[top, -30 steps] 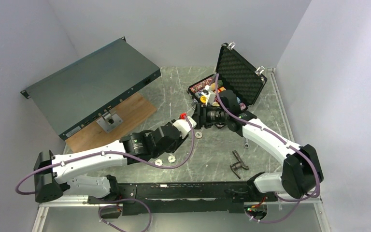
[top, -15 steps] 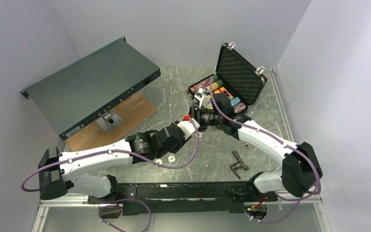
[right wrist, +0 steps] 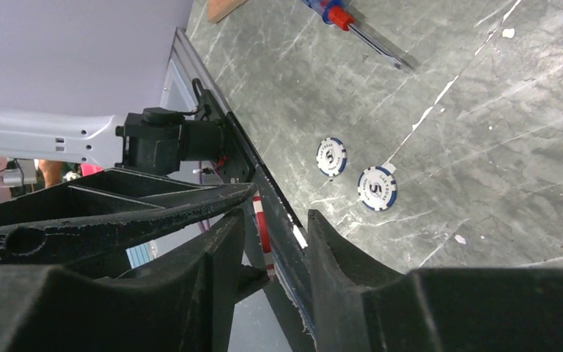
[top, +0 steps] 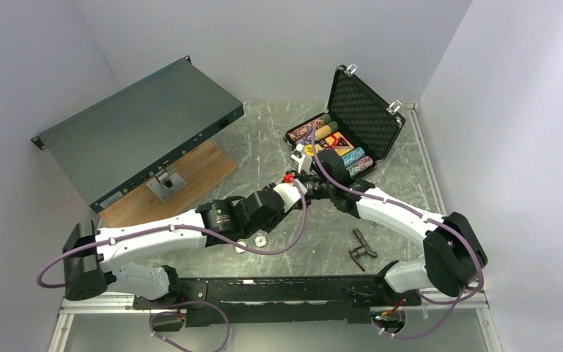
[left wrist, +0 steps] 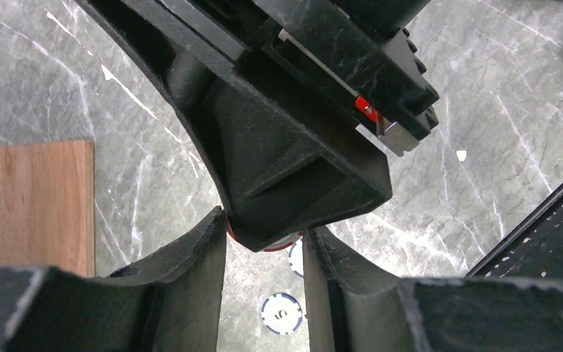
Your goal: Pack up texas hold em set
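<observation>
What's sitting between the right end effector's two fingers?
A red-and-white poker chip, edge-on, shown in the right wrist view; the left end effector pinches it.

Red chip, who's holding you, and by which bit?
The left tool pinches the red chip by its rim. The right tool flanks its flat faces with a gap, not gripping yet.

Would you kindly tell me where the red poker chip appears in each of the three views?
Top external: red chip at centre, where both arms' tips meet.
Left wrist: a red sliver at bottom centre, between fingers of the left gripper.
Right wrist: lower centre, edge-on between fingers of the right gripper.
Shared landmark: the loose blue-white chips, visible in all three.
</observation>
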Controlling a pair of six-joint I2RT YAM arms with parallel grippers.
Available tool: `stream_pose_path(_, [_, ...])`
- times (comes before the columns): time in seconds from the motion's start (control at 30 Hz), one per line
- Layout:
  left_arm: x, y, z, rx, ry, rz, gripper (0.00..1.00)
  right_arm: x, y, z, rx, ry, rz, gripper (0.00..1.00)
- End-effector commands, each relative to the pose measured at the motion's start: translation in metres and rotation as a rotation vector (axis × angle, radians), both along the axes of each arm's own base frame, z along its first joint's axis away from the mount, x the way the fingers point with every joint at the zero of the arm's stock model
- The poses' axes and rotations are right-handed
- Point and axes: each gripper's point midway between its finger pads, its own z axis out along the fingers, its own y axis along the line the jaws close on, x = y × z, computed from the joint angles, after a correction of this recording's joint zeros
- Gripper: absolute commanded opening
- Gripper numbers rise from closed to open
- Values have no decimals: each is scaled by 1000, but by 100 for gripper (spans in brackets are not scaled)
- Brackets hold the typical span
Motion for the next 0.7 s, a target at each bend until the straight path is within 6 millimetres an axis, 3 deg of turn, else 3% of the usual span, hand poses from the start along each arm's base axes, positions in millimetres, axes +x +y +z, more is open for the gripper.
stream_pose_path(0.0, [4, -13, 23, -61, -31, -11, 17, 0, 7, 6, 42, -28, 2, 36])
stream_pose_path(0.27, [6, -11, 23, -52, -40, -2, 20, 4, 7, 5, 46, -28, -22, 0])
stream_pose_path(0.33, [7, -7, 25, -48, -49, 10, 32, 8, 4, 1, 17, -51, -42, 0])
stream_pose_path(0.5, [5, 7, 47, -77, -60, 38, 74, 43, -14, -15, -161, -152, -165, 0])
stream_pose_path(0.67, [2, 43, 83, -131, -89, 88, 99, 108, -47, -21, -426, -287, -384, 0])
